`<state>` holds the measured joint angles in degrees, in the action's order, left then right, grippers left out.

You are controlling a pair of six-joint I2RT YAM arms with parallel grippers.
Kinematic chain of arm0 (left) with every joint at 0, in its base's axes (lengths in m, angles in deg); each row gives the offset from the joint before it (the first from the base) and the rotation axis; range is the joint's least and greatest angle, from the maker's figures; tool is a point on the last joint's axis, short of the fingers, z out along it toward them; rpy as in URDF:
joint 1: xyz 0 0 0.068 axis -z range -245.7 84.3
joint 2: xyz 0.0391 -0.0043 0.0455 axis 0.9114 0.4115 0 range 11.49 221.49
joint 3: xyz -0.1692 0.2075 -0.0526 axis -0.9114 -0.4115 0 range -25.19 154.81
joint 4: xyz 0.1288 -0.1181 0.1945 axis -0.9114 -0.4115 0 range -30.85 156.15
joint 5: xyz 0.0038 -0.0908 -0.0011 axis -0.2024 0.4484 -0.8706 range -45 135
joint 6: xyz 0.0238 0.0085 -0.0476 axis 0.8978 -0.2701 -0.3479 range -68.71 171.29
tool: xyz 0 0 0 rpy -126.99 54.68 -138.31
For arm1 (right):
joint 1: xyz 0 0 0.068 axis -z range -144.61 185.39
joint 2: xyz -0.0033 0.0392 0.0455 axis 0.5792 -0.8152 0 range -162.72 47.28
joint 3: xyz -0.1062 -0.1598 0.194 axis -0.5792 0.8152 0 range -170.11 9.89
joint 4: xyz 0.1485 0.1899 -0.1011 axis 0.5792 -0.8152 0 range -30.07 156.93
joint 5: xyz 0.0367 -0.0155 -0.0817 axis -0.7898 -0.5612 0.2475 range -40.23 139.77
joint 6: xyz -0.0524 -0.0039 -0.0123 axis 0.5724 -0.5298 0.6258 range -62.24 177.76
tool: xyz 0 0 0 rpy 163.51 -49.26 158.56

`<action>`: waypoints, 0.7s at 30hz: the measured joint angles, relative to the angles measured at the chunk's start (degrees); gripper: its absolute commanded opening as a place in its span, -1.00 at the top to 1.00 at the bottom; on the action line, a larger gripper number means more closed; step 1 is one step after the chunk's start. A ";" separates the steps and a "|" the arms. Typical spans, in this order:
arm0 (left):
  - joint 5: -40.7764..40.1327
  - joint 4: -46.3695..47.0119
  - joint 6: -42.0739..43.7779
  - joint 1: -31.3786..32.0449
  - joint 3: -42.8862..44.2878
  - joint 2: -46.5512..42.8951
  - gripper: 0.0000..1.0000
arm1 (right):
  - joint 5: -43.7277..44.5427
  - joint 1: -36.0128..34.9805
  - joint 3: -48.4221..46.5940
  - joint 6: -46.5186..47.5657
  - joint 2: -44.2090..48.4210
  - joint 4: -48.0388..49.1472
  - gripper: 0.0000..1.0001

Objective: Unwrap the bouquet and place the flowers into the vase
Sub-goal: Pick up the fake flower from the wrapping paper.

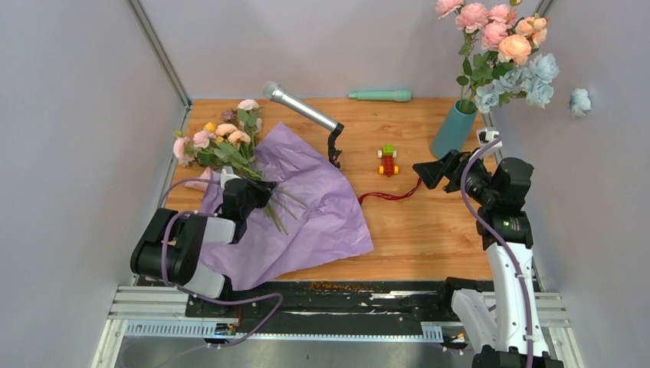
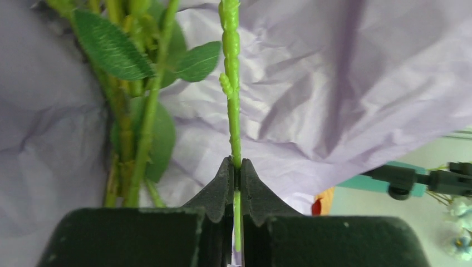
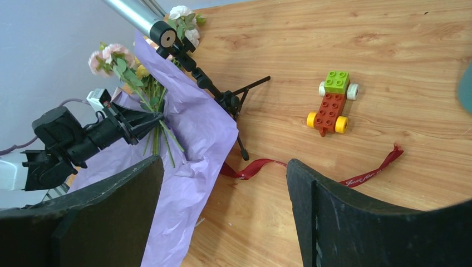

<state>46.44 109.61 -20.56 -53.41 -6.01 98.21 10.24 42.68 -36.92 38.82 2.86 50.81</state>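
Ribbon (image 1: pixel 391 195) off, paper wrap (image 1: pixel 322 215) spread flat, some flowers (image 1: pixel 490 31) stand in the vase (image 1: pixel 454 130); the left gripper (image 2: pixel 236 164) pinches one remaining stem (image 2: pixel 234 100) while the right gripper (image 3: pixel 222 161) gapes empty.

Crinkly matt paper wrap (image 1: pixel 322 215), wood tbl (image 1: pixel 433 234)

And the flower stem (image 2: pixel 234 100) pinched in the left gripper (image 2: pixel 236 162) shoots off the top edge beyond its jaws, bloom unseen, while right of the right gripper (image 3: pixel 224 163) the vase (image 3: pixel 467 89) is a mere edge sliver, the ribbon (image 3: pixel 367 175) lettering unreadable.
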 measured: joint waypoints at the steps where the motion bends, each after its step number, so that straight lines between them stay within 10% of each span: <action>1: 0.00 0.00 0.04 0.00 -0.04 -1.05 0.98 | 0.00 0.00 0.00 0.02 -0.02 -0.04 -0.64; 21: -3.08 -17.05 12.31 0.00 -1.42 -34.49 1.00 | -2.58 -0.02 0.00 0.17 -0.66 -0.70 -0.68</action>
<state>43.35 92.56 -8.26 -53.41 -7.43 63.72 7.66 42.66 -36.92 39.00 2.20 50.12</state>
